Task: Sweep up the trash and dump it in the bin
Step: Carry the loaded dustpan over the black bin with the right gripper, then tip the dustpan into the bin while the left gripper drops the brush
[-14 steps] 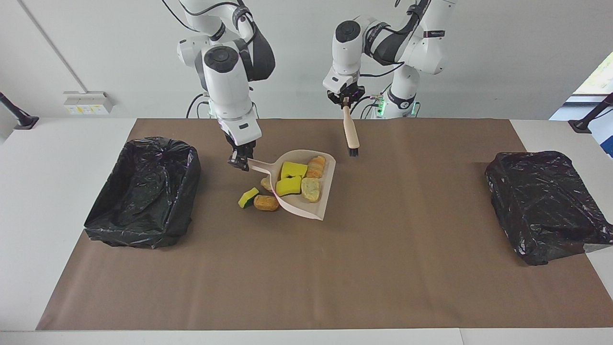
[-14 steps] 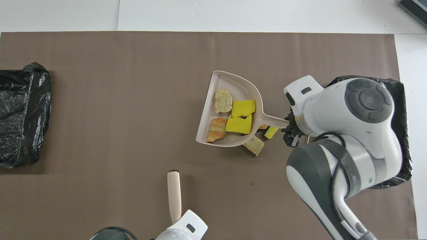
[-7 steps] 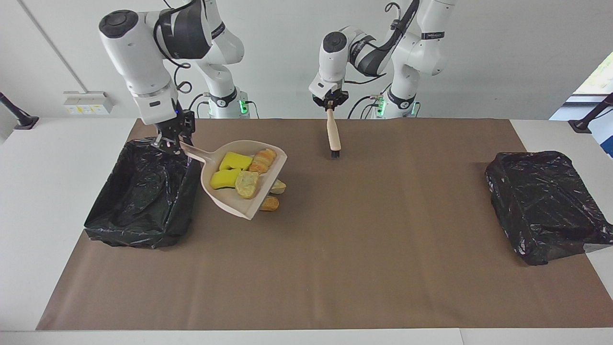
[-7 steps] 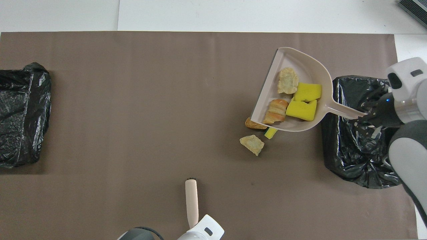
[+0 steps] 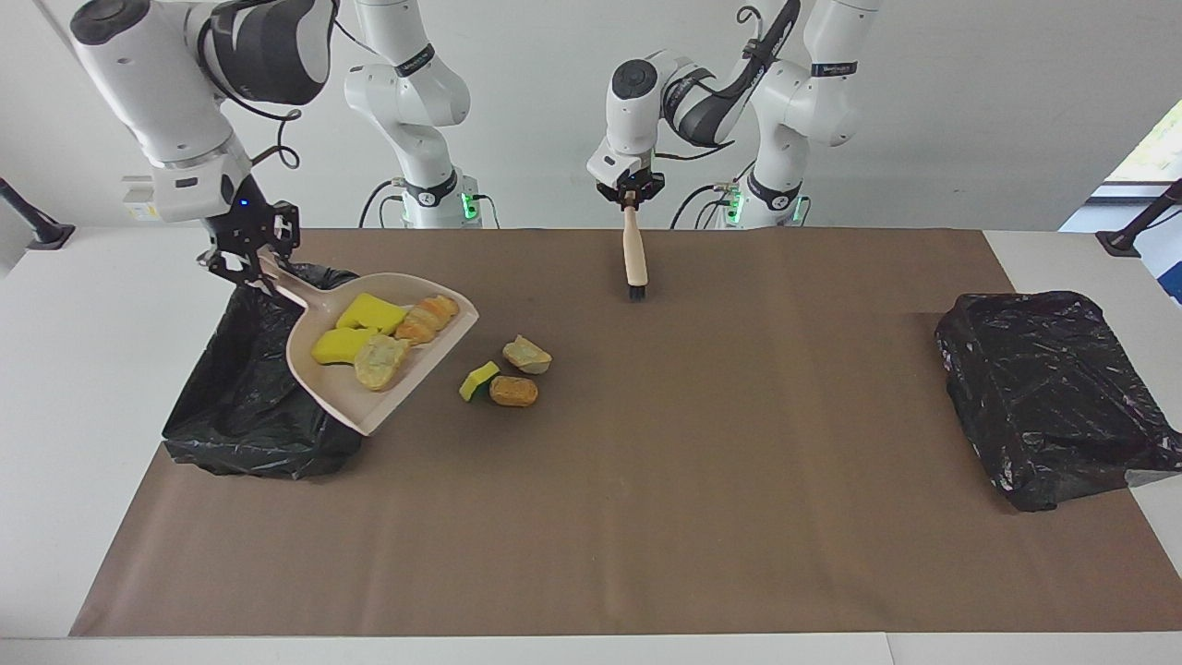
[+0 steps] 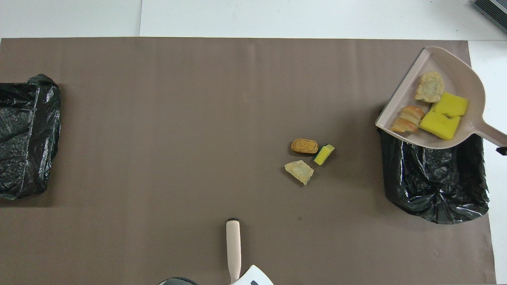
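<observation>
Facing view: the right pincer [image 5: 247, 251] is clamped on the handle of the dustpan [image 5: 369, 392], holding it raised and tilted over the bin [image 5: 242, 406] at the right arm's end of the tabletop [image 5: 646, 517]. Four pieces of trash ride in the pan: two yellow sponges [image 5: 355, 328], a tan lump [image 5: 379, 360] and an orange lump [image 5: 428, 318]. None has been tipped out yet. Three scraps lie on the tabletop between the bin and the middle: a green-backed sponge [image 5: 478, 380], an orange scrap [image 5: 513, 391] and a beige scrap [image 5: 527, 355]. The left pincer [image 5: 630, 196] is clamped on the top of the brush [image 5: 633, 263], which hangs bristles down over the tabletop near the robots; that arm waits. A second bin [image 5: 1048, 397] sits at the left arm's end.

Overhead view: the dustpan [image 6: 467, 79] covers the part of the bin [image 6: 435, 186] farthest from the robots, with its open lip pointing toward the table's middle. The three loose scraps sit close together, well apart from the bin: orange scrap [image 6: 304, 146], green-backed sponge [image 6: 324, 154], beige scrap [image 6: 299, 171]. The brush [image 6: 233, 249] shows at the bottom edge; only a black fingertip of the right pincer is in sight here, at the right edge.

By my reckoning the job is roughly half done: one load is gathered and over the bin but not dumped, and the three scraps left on the tabletop need a second sweep and dump.
</observation>
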`<act>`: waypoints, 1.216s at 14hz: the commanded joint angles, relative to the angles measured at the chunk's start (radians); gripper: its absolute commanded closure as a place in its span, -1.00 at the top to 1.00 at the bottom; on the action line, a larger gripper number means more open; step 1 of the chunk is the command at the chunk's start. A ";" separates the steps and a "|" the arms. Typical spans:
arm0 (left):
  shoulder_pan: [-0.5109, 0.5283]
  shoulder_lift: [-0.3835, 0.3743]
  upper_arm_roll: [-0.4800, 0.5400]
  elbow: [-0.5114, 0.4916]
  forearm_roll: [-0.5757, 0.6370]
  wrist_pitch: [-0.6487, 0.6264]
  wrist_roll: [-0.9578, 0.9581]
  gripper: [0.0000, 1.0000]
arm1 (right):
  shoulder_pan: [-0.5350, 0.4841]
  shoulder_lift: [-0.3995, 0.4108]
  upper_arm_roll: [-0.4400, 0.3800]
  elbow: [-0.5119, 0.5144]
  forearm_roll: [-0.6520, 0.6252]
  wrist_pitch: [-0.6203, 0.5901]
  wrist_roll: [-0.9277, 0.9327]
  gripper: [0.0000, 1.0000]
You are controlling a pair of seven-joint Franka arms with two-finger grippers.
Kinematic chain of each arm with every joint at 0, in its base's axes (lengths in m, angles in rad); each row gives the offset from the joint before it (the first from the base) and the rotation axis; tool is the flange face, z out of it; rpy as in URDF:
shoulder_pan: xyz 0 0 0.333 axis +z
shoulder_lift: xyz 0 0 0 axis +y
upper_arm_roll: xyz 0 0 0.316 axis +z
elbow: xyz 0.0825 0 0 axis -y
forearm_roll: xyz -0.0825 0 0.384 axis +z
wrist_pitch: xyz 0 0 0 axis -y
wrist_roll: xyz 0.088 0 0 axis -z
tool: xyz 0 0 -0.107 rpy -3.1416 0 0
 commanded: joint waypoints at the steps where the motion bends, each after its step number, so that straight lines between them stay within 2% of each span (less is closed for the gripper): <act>1: -0.019 -0.005 0.014 -0.019 -0.016 0.024 -0.016 -0.86 | -0.063 -0.014 0.011 0.008 -0.130 -0.009 -0.137 -1.00; 4: -0.013 0.004 0.014 -0.019 -0.016 0.025 0.003 -0.67 | -0.109 -0.008 0.011 -0.013 -0.291 0.066 -0.294 -1.00; 5: -0.015 0.023 0.014 -0.019 -0.016 0.025 0.000 -0.22 | -0.119 0.000 0.011 -0.030 -0.346 0.107 -0.316 -1.00; 6: -0.013 0.030 0.014 -0.019 -0.015 0.024 0.009 -0.16 | -0.122 0.009 0.013 -0.045 -0.403 0.150 -0.317 -1.00; 7: -0.013 0.032 0.016 -0.018 -0.015 0.016 0.010 0.35 | -0.120 0.018 0.013 -0.053 -0.454 0.175 -0.318 -1.00; 9: -0.001 0.046 0.019 -0.004 -0.015 0.010 0.006 0.91 | -0.116 0.040 0.013 -0.057 -0.540 0.208 -0.318 -1.00; 10: 0.017 0.047 0.019 0.007 -0.012 0.005 0.012 1.00 | -0.116 0.049 0.013 -0.064 -0.572 0.234 -0.318 -1.00; 13: 0.141 0.046 0.024 0.109 0.005 -0.086 0.105 1.00 | -0.103 0.056 0.017 -0.076 -0.678 0.269 -0.319 -1.00; 17: 0.292 0.038 0.025 0.272 0.140 -0.198 0.216 1.00 | -0.038 0.058 0.027 -0.076 -0.794 0.256 -0.324 -1.00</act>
